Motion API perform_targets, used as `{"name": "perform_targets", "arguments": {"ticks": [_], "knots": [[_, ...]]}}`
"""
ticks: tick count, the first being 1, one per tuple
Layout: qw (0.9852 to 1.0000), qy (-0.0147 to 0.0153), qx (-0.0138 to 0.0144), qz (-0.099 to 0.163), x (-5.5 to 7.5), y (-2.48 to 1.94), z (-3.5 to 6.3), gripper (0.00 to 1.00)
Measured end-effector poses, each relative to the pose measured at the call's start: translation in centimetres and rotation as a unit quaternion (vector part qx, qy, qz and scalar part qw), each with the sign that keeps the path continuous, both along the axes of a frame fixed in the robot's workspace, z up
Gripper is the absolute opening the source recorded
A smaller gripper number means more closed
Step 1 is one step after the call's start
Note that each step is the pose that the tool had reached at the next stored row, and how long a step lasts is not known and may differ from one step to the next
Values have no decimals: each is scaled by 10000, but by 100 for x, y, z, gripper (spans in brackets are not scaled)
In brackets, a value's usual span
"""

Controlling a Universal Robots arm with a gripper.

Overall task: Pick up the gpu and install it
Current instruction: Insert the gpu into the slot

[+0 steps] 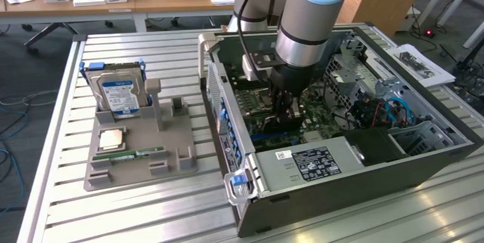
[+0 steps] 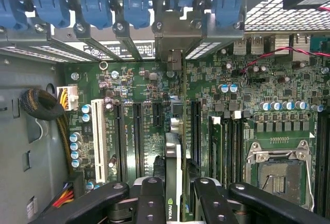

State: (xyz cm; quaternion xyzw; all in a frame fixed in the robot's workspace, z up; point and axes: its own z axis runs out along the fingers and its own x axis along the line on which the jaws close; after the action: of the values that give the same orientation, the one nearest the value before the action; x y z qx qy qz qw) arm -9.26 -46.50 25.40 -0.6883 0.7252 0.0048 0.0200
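The claw point(image 2: 178, 185) pinches the gpu point(image 2: 176, 149) by its flat faces, edge-down over the motherboard point(image 2: 247, 87); judged thin, rigid, light and fragile.

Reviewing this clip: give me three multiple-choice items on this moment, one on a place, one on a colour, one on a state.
1. Where is the hard drive?
A) upright in the grey tray
B) inside the computer case
C) on top of the computer case

2. What colour is the memory stick?
A) red
B) green
C) yellow

3. How are the fingers?
A) open, holding nothing
B) shut on the hard drive
C) shut on the gpu

Answers:
1 A: it stands in the tray, at the exterior view's left of the computer case.
2 B: its board is green.
3 C: the wrist view shows the card edge-on between them, over the motherboard.
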Motion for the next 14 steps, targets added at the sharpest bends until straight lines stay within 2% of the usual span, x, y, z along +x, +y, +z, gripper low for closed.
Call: {"name": "perform_targets", "arguments": {"ticks": [14], "knots": [[10000, -2, -1, 0, -18, 6, -27, 26]]}}
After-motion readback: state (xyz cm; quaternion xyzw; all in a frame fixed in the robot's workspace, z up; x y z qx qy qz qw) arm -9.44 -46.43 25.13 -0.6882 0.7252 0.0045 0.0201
